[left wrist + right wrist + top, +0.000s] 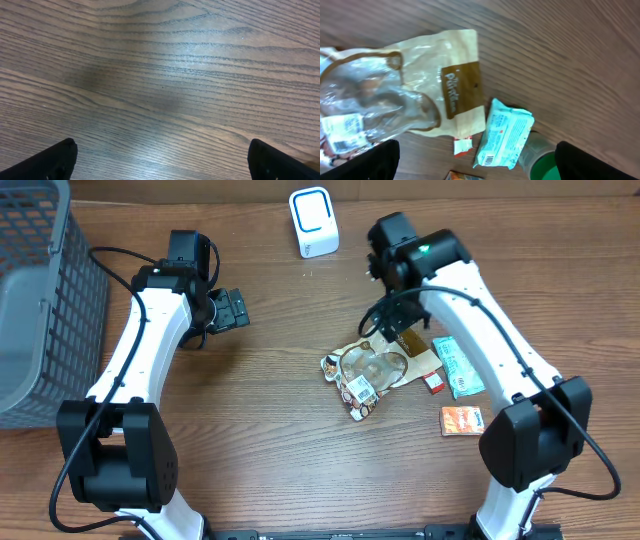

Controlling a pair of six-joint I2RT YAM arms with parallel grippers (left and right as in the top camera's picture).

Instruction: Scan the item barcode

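Snack bag (368, 372), the tan pouch with a clear window, lies flat on the bench (270, 450) just right of the middle, under your right pincer (385, 328). Its white barcode label (359, 390) faces up at the near-left end, which reads as deliberate: the stripes are exposed rather than pressed against the wood. The scanner (314, 222), a small white box with a blue ring, stands at the far edge, well apart from the bag, so the code would have to be brought and turned toward it.

Your right pincer hangs above the far-right part of the pouch with its jaws spread wide and nothing between them; in the right wrist view both fingertips (365, 162) frame the bag without touching it.

Your left pincer (232, 308) waits over bare wood at far left, jaws apart too, probably parked clear of the work.

A pale blue packet (458, 367), a small red piece (435, 383) and an orange packet (462, 420) lie to the right of the bag; a grey mesh basket (40, 290) sits at the left edge
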